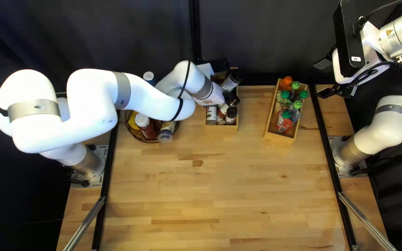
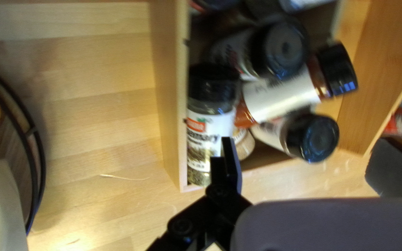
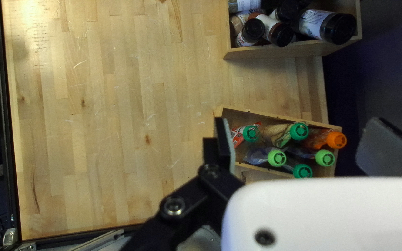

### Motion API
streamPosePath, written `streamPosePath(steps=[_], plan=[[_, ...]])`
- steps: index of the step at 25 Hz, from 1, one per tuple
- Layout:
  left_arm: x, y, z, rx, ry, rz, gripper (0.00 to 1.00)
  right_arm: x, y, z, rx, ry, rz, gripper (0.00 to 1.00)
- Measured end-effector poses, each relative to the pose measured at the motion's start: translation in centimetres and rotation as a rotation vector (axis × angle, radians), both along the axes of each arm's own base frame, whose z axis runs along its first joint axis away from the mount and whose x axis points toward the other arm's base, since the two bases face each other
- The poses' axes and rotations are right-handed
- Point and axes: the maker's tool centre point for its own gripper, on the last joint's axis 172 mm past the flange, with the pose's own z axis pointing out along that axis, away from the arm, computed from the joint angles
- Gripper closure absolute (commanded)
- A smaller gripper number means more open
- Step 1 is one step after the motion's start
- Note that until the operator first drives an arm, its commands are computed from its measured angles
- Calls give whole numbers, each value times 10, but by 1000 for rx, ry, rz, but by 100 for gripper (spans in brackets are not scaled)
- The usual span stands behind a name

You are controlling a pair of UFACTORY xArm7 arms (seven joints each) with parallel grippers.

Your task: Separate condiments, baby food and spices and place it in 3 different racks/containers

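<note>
The left gripper (image 1: 217,65) stood open, its fingers apart, with the black-capped spice jars (image 2: 282,95) ahead of it, crowded in a wooden box (image 2: 169,93). One white-labelled jar (image 2: 209,132) lay partly behind a fingertip; whether they touched, I couldn't tell. The right gripper (image 1: 323,77) was open too, and past the gap between its fingers, green- and orange-capped pouches (image 3: 275,134) sat in a second box (image 3: 280,114)
</note>
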Motion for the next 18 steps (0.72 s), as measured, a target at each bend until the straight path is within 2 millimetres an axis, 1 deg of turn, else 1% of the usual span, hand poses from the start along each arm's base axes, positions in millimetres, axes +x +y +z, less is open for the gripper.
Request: streamPosePath(steps=[5, 8, 10, 13, 18], plan=[[-2, -54, -14, 162, 114, -436, 0, 0, 0, 0, 0, 0, 0, 0], [-10, -79, -16, 248, 163, -649, 0, 0, 0, 0, 0, 0, 0, 0], [-17, -84, -11, 281, 177, -730, 0, 0, 0, 0, 0, 0, 0, 0], [-34, -86, 5, 335, 185, -839, 0, 0, 0, 0, 0, 0, 0, 0], [-75, -82, 38, 377, 151, -956, 0, 0, 0, 0, 0, 0, 0, 0]])
